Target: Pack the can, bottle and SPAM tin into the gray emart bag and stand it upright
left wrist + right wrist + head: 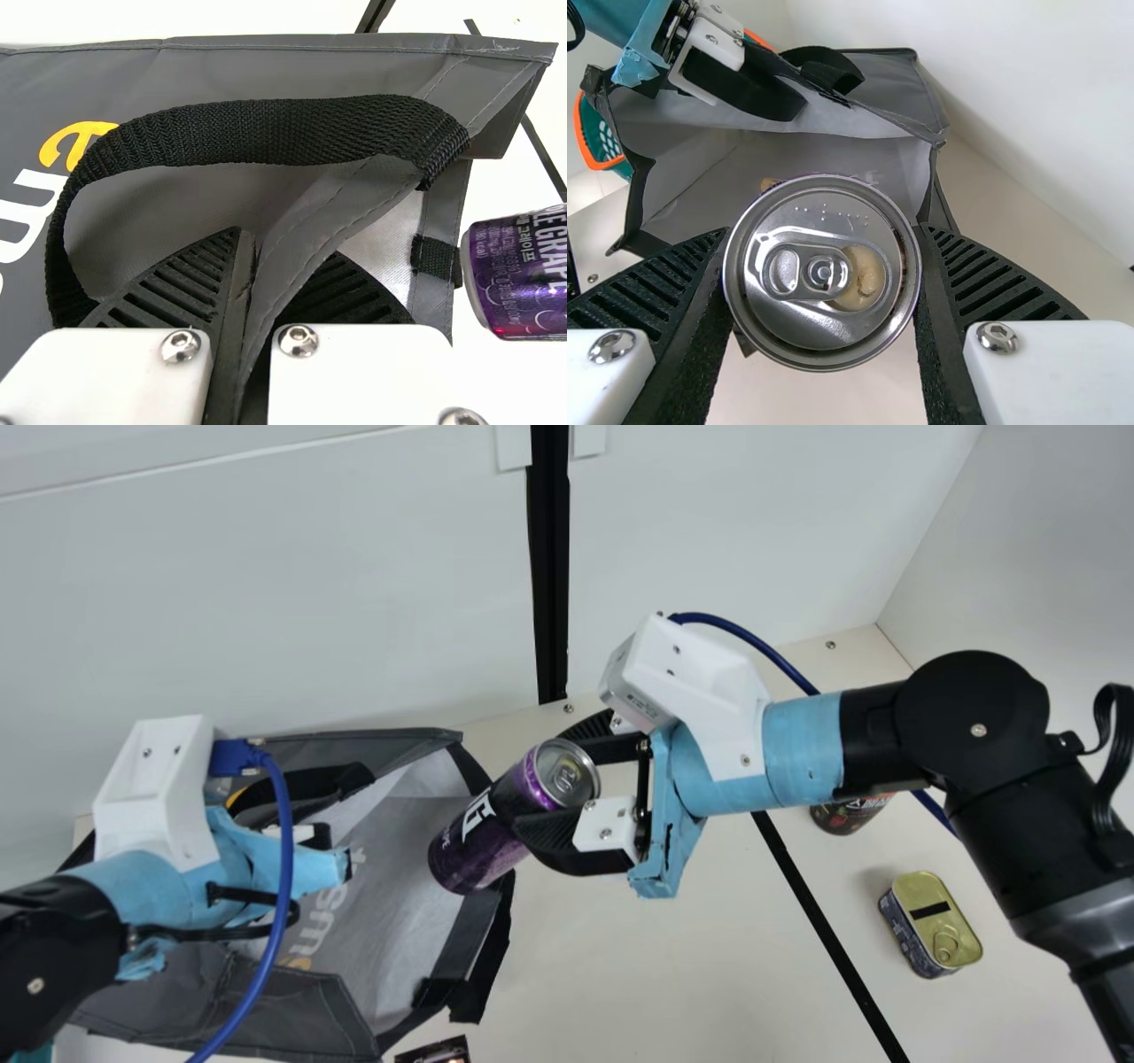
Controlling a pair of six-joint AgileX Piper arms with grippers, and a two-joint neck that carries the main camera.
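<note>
Between the right fingers [558,843]: the can [469,846], gripped around its sides near the lid [824,257]; they stood apart only by its width.
Inside the left fingers [182,283]: a fold of the bag [310,1010], pinched nearly flat, with the strap [266,128] looping just beyond their tips.
Bag mouth: it gaped towards the right fingers, just ahead of their tips; whether the can's base had crossed its edge could not be told.
Loading the can: the step likely called for a firm left pinch to keep the mouth wide, while the right fingers carried the can base first down the middle, clear of the edge, and opened only once it was well inside. Too low a path could have folded the cloth under it.
Can's base: it pointed ahead of the right fingers, towards the bag and downwards.
Can's long axis: tilted, roughly in line with the right fingers, the lid facing back to their wrist.
Spam tin [935,921]: on the tabletop [638,974], well behind the right fingers, waiting its turn.
</note>
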